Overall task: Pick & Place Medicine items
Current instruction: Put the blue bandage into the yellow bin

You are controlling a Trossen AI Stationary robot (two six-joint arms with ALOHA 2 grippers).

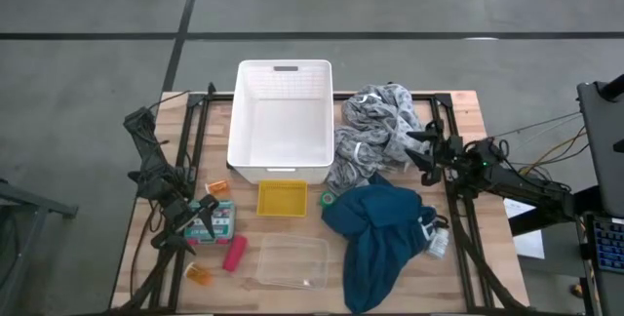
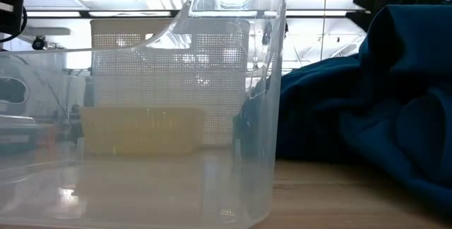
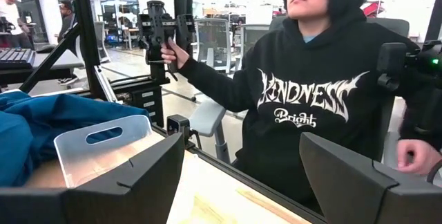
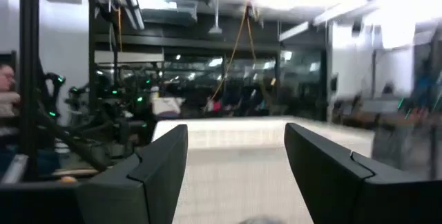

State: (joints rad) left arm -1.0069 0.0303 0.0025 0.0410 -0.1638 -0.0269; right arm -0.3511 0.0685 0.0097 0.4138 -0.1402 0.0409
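Observation:
The medicine items lie at the table's near left: an orange pill bottle [image 1: 219, 187], a labelled box [image 1: 213, 220], a pink-red cylinder [image 1: 235, 253] and a second orange bottle [image 1: 200, 275]. A dark green roll [image 1: 329, 199] sits by the teal-blue cloth [image 1: 380, 233]. My left gripper [image 1: 181, 226] [image 3: 242, 155] hovers beside the labelled box, level and open, with nothing between its fingers. My right gripper [image 1: 421, 150] [image 4: 235, 148] stands open over the table's right side by the grey patterned cloth [image 1: 375, 136], holding nothing.
A white basket [image 1: 283, 82] stands at the far middle, with a yellow bin [image 1: 282, 198] and a clear container [image 1: 291, 262] [image 2: 233, 151] in front of it. A person in a black hoodie [image 3: 311, 92] sits beyond the table's near edge.

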